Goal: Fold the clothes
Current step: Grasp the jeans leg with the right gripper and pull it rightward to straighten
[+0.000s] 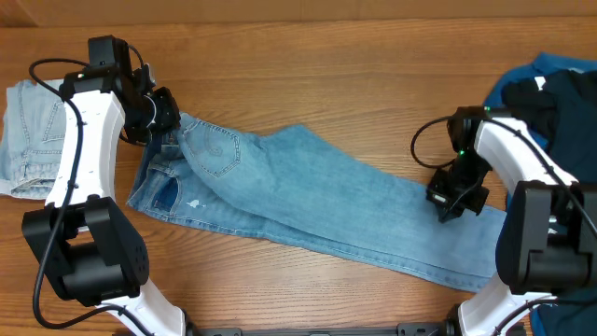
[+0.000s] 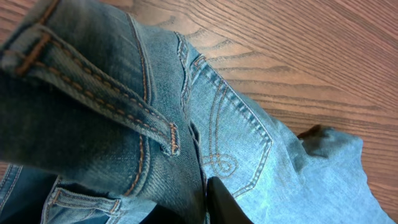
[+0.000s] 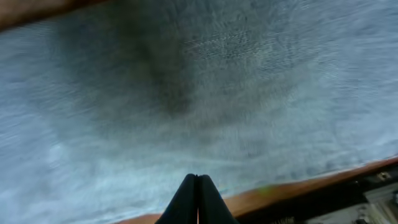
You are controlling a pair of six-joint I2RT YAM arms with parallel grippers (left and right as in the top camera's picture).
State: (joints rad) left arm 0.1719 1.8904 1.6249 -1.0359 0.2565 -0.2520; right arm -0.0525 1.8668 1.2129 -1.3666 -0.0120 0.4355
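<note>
Jeans [image 1: 308, 196] spread on the wooden table [image 1: 308, 75], roughly in the middle of the overhead view. Long axis on a slant, from 10 o'clock down to 4 o'clock. Waist end pointing to 10 o'clock, leg hems to 4 o'clock, close to the table's front edge. Seat side up, with one back pocket [image 1: 216, 149] showing near the waist. Legs lying flat, one over the other, with a soft ridge along the upper edge.

Left gripper [image 1: 160, 119] at the 10 o'clock end, right on the waistband [image 2: 37, 46]. Seen from the left wrist: waistband raised and close to the lens, a belt loop [image 2: 158, 127] with orange stitching across it, and the pocket's curled embroidery beyond at 4 o'clock. Both dark fingers [image 2: 221, 202] visible, at 6 o'clock, with denim bunched between them. Claw pinching the waistband cloth.

Right gripper [image 1: 455, 198] at the 4 o'clock end, down on the leg just short of the hems. Seen from the right wrist: blurred pale denim filling nearly the whole frame, and a strip of table edge at 5 o'clock. Fingers [image 3: 186, 202] pressed together, with just a hairline between them. Cannot tell whether any cloth is caught there.

Folded pale denim piece [image 1: 23, 140] at 9 o'clock on the table, just beside the left arm and apart from the jeans. Dark blue heap [image 1: 560, 93] of clothes at 2 o'clock, behind the right arm.
</note>
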